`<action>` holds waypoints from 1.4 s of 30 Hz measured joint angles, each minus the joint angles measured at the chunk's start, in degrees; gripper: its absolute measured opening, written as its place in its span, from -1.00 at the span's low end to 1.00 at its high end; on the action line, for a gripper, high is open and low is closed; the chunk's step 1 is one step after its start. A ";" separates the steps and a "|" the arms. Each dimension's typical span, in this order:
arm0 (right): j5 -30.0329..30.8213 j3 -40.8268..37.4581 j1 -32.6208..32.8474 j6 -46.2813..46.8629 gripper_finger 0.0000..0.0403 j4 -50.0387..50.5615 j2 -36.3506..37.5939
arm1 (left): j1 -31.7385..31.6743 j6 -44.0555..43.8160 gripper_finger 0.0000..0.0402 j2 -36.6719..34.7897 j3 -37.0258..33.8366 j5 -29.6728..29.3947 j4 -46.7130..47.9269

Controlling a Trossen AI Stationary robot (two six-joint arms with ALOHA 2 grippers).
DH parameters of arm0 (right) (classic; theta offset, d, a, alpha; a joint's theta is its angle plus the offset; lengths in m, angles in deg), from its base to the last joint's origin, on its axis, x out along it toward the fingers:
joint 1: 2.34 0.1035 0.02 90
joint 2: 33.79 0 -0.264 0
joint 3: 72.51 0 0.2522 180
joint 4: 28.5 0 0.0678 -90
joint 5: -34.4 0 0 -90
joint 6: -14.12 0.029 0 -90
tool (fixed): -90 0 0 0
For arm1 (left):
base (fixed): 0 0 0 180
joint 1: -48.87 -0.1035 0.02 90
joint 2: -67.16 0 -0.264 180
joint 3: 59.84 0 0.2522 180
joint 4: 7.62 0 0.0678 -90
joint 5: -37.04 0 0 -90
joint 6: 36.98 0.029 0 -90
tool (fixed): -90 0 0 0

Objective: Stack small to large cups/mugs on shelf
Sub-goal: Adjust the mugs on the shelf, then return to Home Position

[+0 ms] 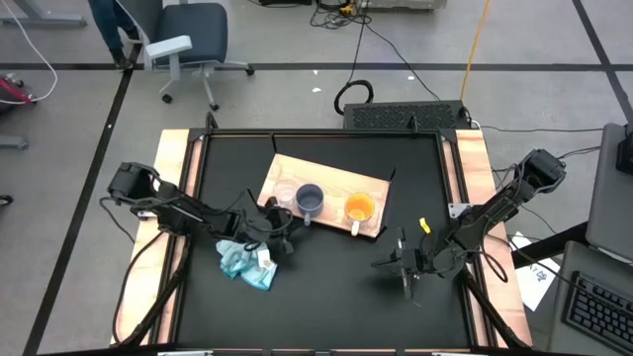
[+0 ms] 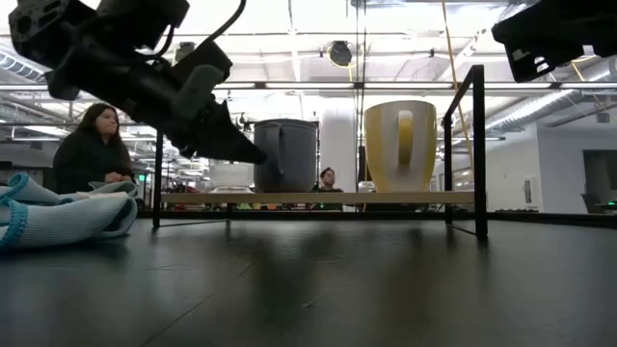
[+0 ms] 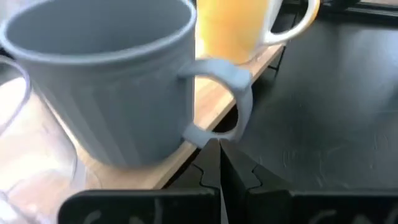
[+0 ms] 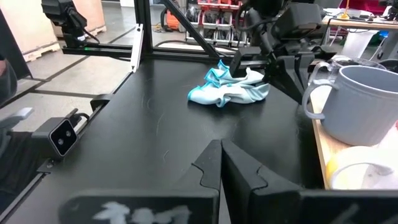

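Left gripper (image 3: 219, 163): fingers pressed together, empty, tip just short of the grey-blue mug (image 3: 102, 81), handle toward it. Beyond: orange mug (image 3: 233, 25), all on the wooden shelf (image 1: 341, 184). Right gripper (image 4: 219, 163): closed, farther, idle.

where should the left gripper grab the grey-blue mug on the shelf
Probably the handle. The grey-blue mug stands upright on the shelf with its handle sticking out past the board's near edge, toward the left gripper. Its wide body sits between the glass cup and the orange mug, so coming from the open table side, with the shut fingers opened around the loop, looks simplest.
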 joint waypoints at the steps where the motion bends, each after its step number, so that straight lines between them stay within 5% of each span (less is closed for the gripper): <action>1: 0.00 0.00 0.00 0.00 -1.00 -0.02 0.00 | 0.09 0.02 -1.00 -0.02 0.38 -0.02 0.41; 10: 0.00 0.00 0.92 0.00 -1.00 0.02 0.00 | 0.85 -2.44 -1.00 -0.24 0.82 -2.03 5.17; 20: 0.00 0.00 1.64 -0.02 -1.00 0.04 0.00 | 8.45 -6.15 -1.00 -5.43 0.82 -9.07 12.74; 42: 1.59 0.00 1.83 -0.58 -1.00 0.31 0.00 | 24.02 -28.20 -1.00 -21.71 0.80 -36.60 56.55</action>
